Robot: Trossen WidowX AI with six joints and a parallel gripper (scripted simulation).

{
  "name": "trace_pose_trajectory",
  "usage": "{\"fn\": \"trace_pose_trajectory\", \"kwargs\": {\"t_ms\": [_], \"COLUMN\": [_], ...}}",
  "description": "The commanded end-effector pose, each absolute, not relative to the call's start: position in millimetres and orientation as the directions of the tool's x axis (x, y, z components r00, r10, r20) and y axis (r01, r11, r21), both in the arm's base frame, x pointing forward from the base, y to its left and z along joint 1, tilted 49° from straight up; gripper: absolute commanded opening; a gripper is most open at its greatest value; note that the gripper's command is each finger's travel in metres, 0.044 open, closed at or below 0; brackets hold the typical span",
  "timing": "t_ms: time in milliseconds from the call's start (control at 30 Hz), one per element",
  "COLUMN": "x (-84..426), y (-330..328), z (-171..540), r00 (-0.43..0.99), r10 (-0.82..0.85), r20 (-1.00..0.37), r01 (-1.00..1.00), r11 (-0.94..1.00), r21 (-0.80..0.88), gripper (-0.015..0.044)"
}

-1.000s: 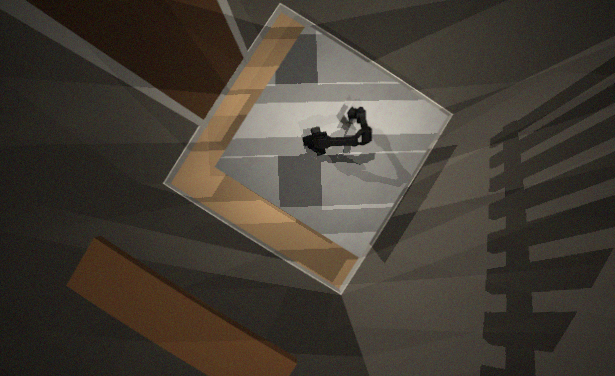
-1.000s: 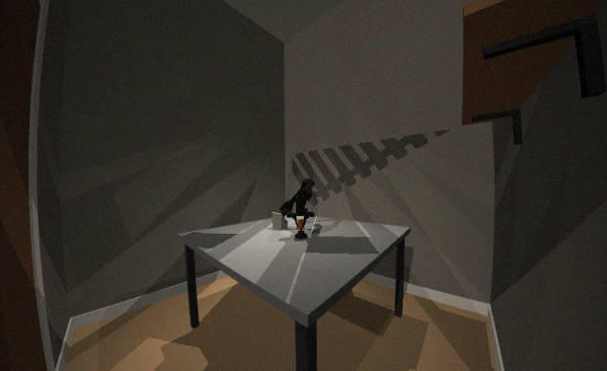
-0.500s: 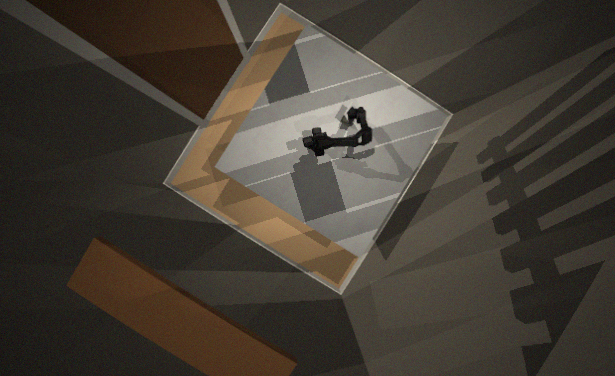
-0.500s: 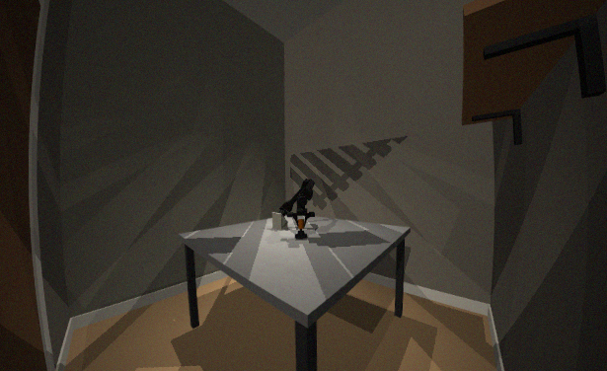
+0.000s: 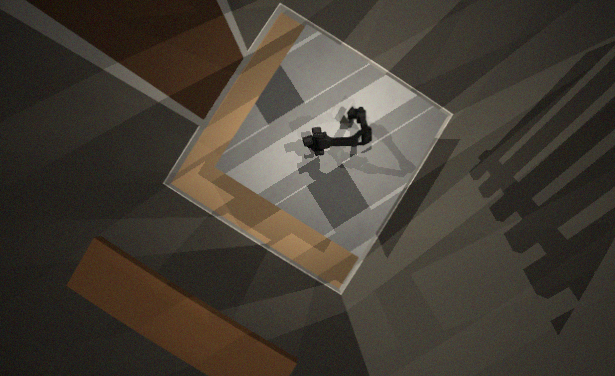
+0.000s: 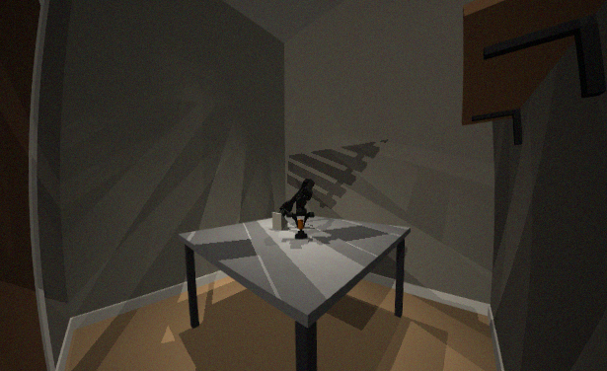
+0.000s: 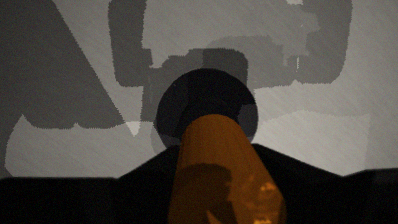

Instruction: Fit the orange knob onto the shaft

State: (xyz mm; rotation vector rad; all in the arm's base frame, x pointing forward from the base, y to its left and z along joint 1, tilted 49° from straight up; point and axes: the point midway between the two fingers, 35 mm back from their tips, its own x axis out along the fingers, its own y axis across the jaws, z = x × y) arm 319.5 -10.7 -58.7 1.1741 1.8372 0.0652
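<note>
The orange knob (image 6: pixel 300 224) (image 7: pixel 215 145) is upright between the fingers of my gripper (image 6: pixel 300 227) (image 7: pixel 214 151), which is shut on it. The round dark pedestal (image 6: pixel 301 236) (image 7: pixel 205 87) stands on the table directly below the knob. In the wrist view the knob's lower end overlaps the near-middle part of the pedestal. The shaft is hidden, and I cannot tell whether the knob's lower end touches it or how the flat sides lie. In the top view the arm covers the knob and pedestal.
A pale upright block (image 6: pixel 277 221) stands on the grey table (image 5: pixel 398 92) (image 6: pixel 309 286), beside the arm and left of the pedestal in the exterior view. Shadows cross the tabletop. A brown shelf (image 5: pixel 173 310) (image 6: pixel 506 74) is on the wall, away from the table.
</note>
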Motion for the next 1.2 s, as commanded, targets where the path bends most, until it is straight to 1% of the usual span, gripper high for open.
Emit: {"fn": "trace_pose_trajectory", "kwargs": {"t_ms": [0,1033,1167], "x": [319.2,320.1,319.9], "y": [-14.0,-14.3,-15.0], "z": [-56.7,-56.7,-56.5], "r00": [-0.113,-0.113,-0.113], "r10": [0.735,0.735,0.735], "r20": [-0.669,-0.669,-0.669], "r01": [0.687,0.687,0.746], "r11": [0.544,0.544,0.508], "r21": [0.482,0.482,0.432], "gripper": [0.0000,0.0000,0.0000]}}
